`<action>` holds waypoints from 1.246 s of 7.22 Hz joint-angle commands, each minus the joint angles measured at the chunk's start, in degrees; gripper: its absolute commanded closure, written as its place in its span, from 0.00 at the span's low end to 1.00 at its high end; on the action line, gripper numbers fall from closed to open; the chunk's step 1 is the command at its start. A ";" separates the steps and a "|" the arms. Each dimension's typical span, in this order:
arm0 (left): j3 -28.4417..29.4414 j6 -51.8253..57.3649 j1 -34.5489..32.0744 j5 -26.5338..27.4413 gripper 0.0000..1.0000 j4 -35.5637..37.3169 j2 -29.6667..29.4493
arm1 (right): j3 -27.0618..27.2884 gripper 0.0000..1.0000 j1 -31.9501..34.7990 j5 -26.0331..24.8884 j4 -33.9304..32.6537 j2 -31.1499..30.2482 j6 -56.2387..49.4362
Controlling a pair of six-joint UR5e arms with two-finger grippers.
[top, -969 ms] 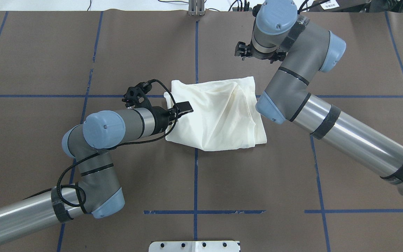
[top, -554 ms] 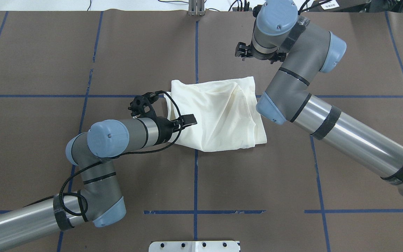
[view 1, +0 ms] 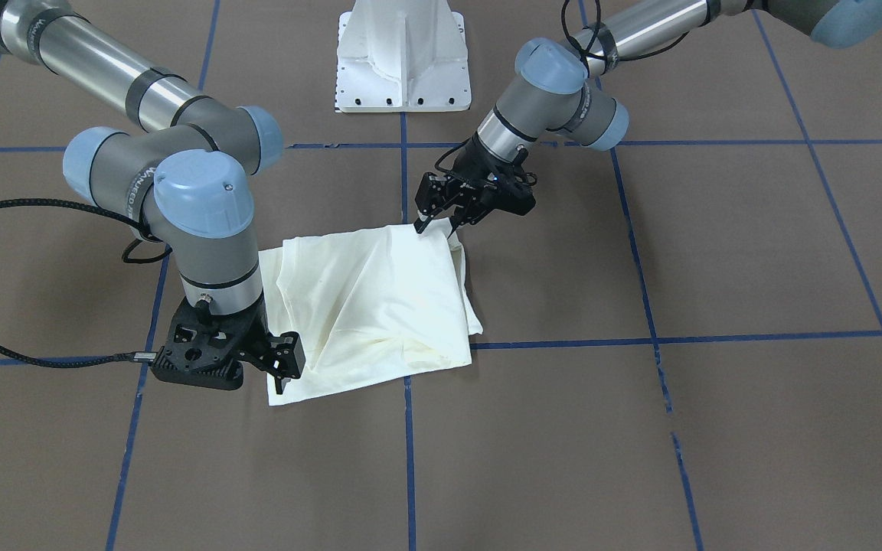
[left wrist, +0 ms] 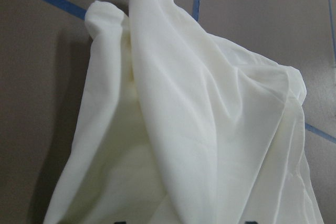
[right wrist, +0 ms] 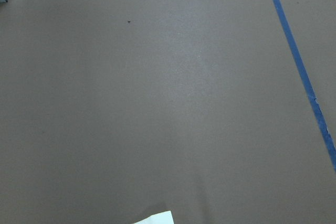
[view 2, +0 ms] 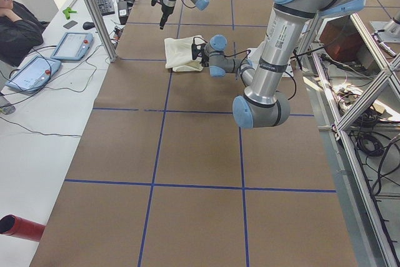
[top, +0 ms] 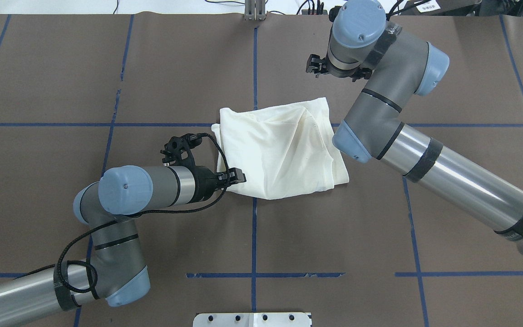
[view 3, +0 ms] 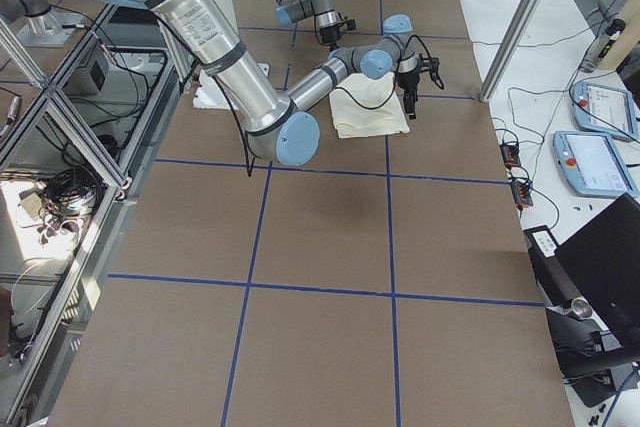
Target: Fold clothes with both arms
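The clothes are one plain cream shirt, folded into a rumpled bundle on the brown table's centre; no print shows. The front-facing view has the clothes between both arms. My left gripper is open, low at the bundle's edge nearest the robot, one fingertip touching the fabric. From overhead the left gripper is at the bundle's near left corner. The left wrist view is filled by cream folds. My right gripper hangs open, holding nothing, just past the bundle's far corner. The right wrist view shows a cloth corner.
The white pedestal base stands at the robot's side of the table. Blue tape lines cross the brown cover. A person sits at a side desk with tablets. Metal framing borders the robot's side.
My left gripper has drawn back toward the robot, from over the bundle's left part to its near left corner. The cloth's left edge shifted slightly. The right arm has barely moved.
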 commanded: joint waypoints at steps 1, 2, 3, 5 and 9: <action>-0.57 0.51 0.77 -0.21 1.00 -0.11 0.68 | 0.00 0.00 -0.19 -0.58 0.00 -0.01 0.33; -0.48 0.59 1.04 -0.04 1.00 -0.11 0.77 | 0.00 0.00 -0.36 -0.76 0.00 -0.01 0.33; -0.05 0.60 1.13 0.05 1.00 -0.11 0.86 | 0.00 0.00 -0.36 -0.85 0.00 -0.01 0.42; 0.22 0.51 1.39 -0.03 1.00 -1.85 2.34 | -0.08 0.00 -0.45 -0.76 0.00 -0.01 0.33; 0.83 0.24 1.66 -0.21 1.00 -5.56 4.55 | -0.26 0.00 -0.45 -0.76 0.09 -0.01 -0.28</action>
